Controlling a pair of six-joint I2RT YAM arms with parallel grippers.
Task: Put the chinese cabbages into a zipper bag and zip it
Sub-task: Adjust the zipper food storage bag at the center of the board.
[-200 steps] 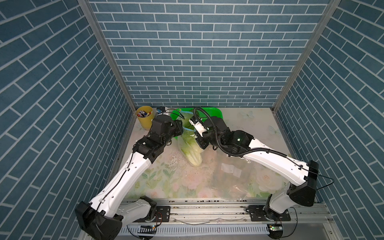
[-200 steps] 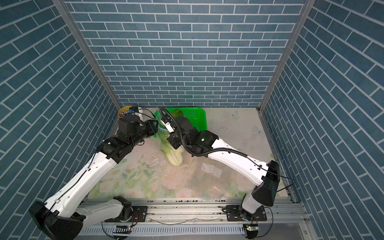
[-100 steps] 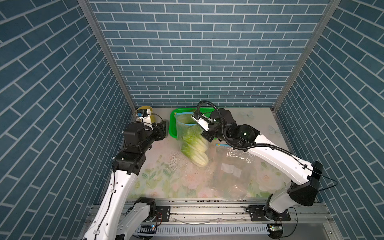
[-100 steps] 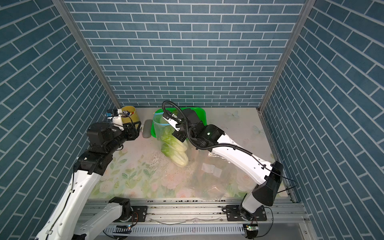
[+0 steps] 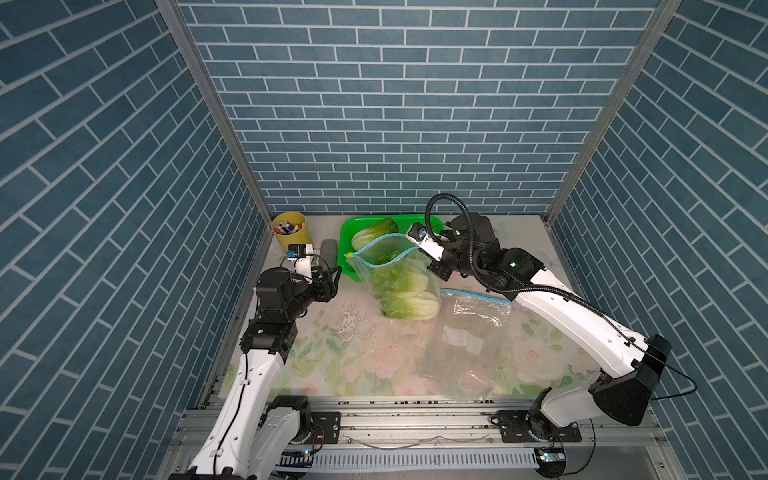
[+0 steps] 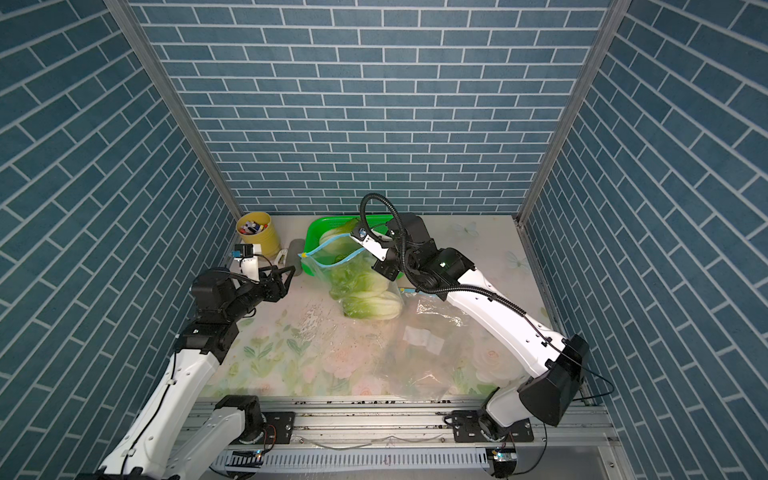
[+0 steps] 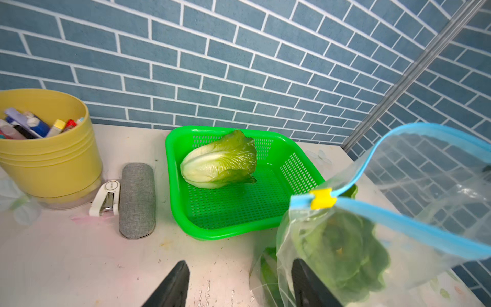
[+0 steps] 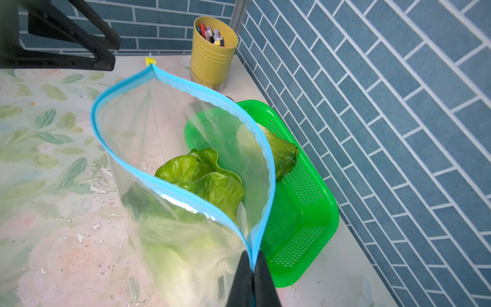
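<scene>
- I can read no word, number or sign here.
- The white stapler (image 7: 105, 198) has a small grey mark on its head, but it is too small to read.
- The pens (image 7: 32, 125) in the yellow cup (image 7: 50, 164) have coloured bodies, and any print on them is too small to tell.
- The flat bag (image 5: 465, 374) on the table carries a white patch (image 5: 461, 337); I can make out no writing on it.
- The zipper bag (image 7: 398, 212) shows no lettering that I can make out.

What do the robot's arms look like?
The left arm and right arm are white with chunky black joints. A ribbed black hose loops over the right one, by a green light. The left gripper and right gripper each have two black fingers.
</scene>
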